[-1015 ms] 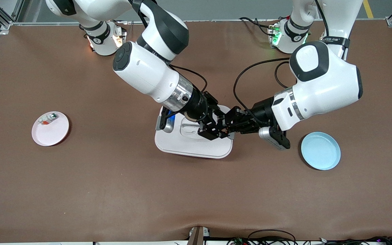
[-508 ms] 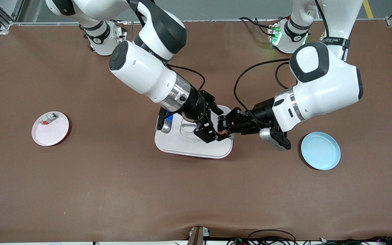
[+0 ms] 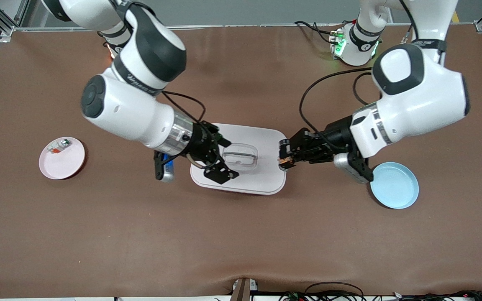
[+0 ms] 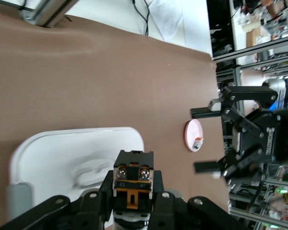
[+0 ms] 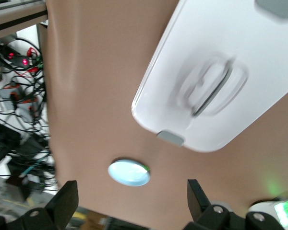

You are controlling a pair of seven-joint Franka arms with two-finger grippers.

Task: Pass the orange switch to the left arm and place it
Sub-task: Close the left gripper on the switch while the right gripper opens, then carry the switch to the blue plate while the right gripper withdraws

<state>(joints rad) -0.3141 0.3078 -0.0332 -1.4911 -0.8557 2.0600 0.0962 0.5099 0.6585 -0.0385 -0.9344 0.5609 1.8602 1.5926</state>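
The orange switch (image 3: 283, 162) is clamped in my left gripper (image 3: 284, 159), over the edge of the white box (image 3: 262, 138) toward the left arm's end. In the left wrist view the switch (image 4: 133, 179) sits between the shut jaws of the left gripper (image 4: 133, 192), with the box (image 4: 62, 153) below. My right gripper (image 3: 229, 160) is open and empty over the box's end toward the right arm; it also shows in the left wrist view (image 4: 216, 139). In the right wrist view the right gripper (image 5: 131, 188) is wide open, and the box (image 5: 201, 43) shows there too.
A pink plate (image 3: 67, 165) with a small white part (image 3: 59, 145) lies toward the right arm's end. An empty light blue plate (image 3: 394, 185) lies toward the left arm's end, beside the left wrist. It also shows in the right wrist view (image 5: 129, 172).
The right gripper has let go of the switch, opened, and drawn back across the box toward the right arm's end. The left gripper keeps the switch and has shifted slightly toward its own end.
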